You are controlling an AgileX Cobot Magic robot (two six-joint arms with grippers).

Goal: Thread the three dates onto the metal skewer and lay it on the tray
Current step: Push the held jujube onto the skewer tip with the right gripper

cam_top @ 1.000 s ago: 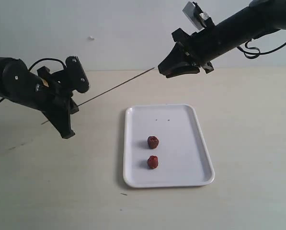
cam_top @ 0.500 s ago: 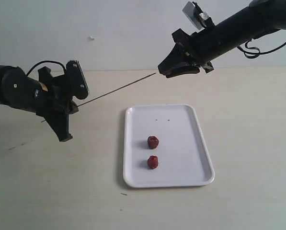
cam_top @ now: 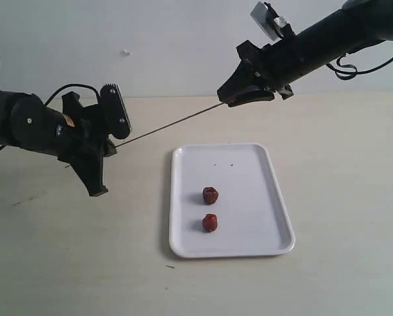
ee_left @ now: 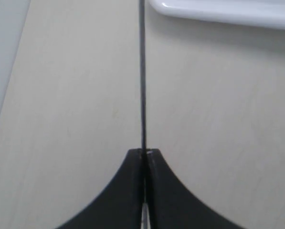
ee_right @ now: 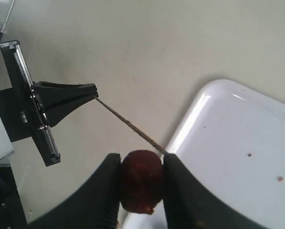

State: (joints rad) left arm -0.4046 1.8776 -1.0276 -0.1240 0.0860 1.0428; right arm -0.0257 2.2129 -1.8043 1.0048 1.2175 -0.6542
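My left gripper (cam_top: 115,143) (ee_left: 144,151) is shut on the thin metal skewer (cam_top: 173,124) (ee_left: 142,71), which rises to the right over the table. Its tip reaches my right gripper (cam_top: 228,100) (ee_right: 141,160), held high above the far end of the white tray (cam_top: 268,197) (ee_right: 237,138). That gripper is shut on one dark red date (ee_right: 141,180), and the skewer (ee_right: 128,125) meets the date's top edge. Whether the tip has entered it I cannot tell. Two more dates (cam_top: 210,195) (cam_top: 210,222) lie one behind the other on the tray.
The left arm (cam_top: 31,125) stretches in from the left, the right arm (cam_top: 321,43) from the upper right. A tray corner (ee_left: 218,9) shows beyond the skewer in the left wrist view. Small dark specks (cam_top: 222,164) mark the tray's far end.
The left gripper has shifted right, pushing the skewer's tip from a small gap up to the right gripper and its date. The right arm has stayed put.
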